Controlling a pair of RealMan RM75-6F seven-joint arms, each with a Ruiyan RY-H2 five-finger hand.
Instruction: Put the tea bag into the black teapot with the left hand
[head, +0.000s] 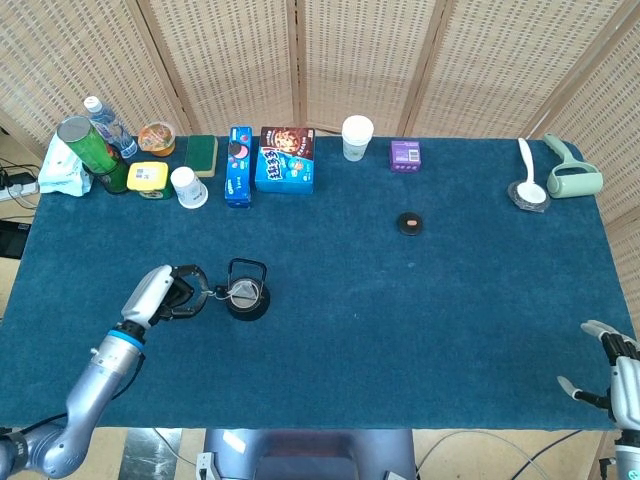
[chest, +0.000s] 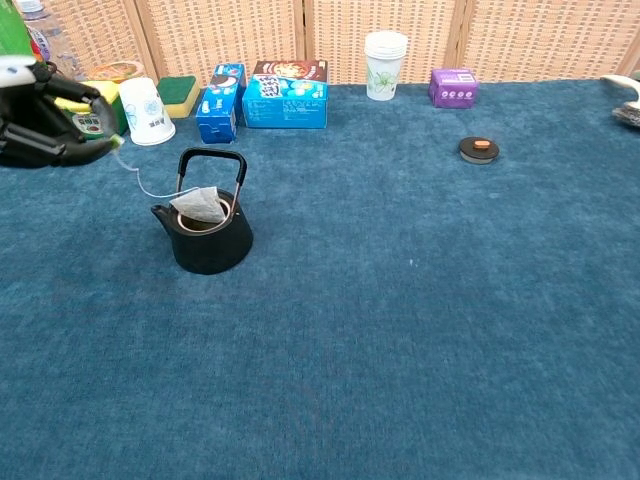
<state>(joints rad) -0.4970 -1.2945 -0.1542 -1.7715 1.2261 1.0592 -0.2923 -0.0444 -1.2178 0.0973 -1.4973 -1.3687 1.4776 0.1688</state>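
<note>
Black teapot (chest: 206, 237) sits just right of left hand (head: 172, 292) fingertips. Tea bag (chest: 200, 206) lies across teapot mouth; its string runs to the pinching fingers (chest: 95, 125). Right hand (head: 612, 372): fingers spread, empty.

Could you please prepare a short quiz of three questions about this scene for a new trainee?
1. True or false: the tea bag lies across the mouth of the teapot, not dropped fully inside.
2. What does the left hand hold? A) the teapot handle B) the string of the tea bag C) the white cup
3. Fill in: the teapot lid lies on the table, apart from the teapot, toward the robot's ____ side.

Key:
1. True; the bag rests on the rim.
2. B; the fingers pinch the string's end to the left of the teapot.
3. Right.
</note>
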